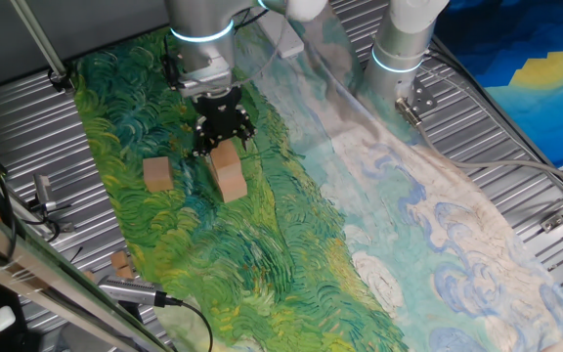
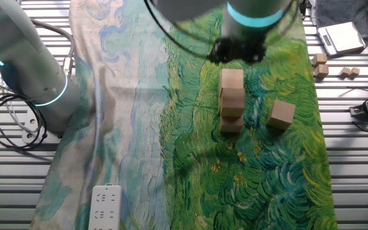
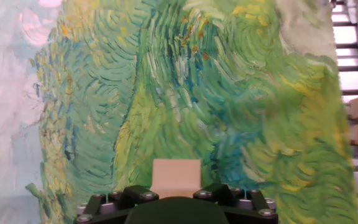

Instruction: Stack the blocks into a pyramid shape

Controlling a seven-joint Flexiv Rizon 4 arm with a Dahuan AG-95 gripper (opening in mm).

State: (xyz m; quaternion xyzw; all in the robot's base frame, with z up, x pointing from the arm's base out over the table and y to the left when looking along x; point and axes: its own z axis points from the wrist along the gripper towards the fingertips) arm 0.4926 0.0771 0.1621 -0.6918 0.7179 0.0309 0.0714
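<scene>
Here the gripper [image 1: 221, 137] sits right over a cluster of wooden blocks [image 2: 231, 101] on the green part of the painted cloth [image 1: 291, 235]. From the other fixed view the cluster reads as a column, one block on top of others, though how many are in it cannot be told. In the hand view the top block [image 3: 176, 177] shows as a pale square just ahead of the black fingers [image 3: 135, 197], which stand on either side of it; whether they actually press on it cannot be told. A single block [image 2: 280, 112] stands on the cloth near the column but apart from it, on the side toward the cloth's edge. More small tan blocks [image 2: 319, 65] lie off the cloth on the metal table [image 2: 356, 147], close to a flat grey device [image 2: 340, 37]. A white power strip [image 2: 107, 207] lies at the pale end of the cloth.
</scene>
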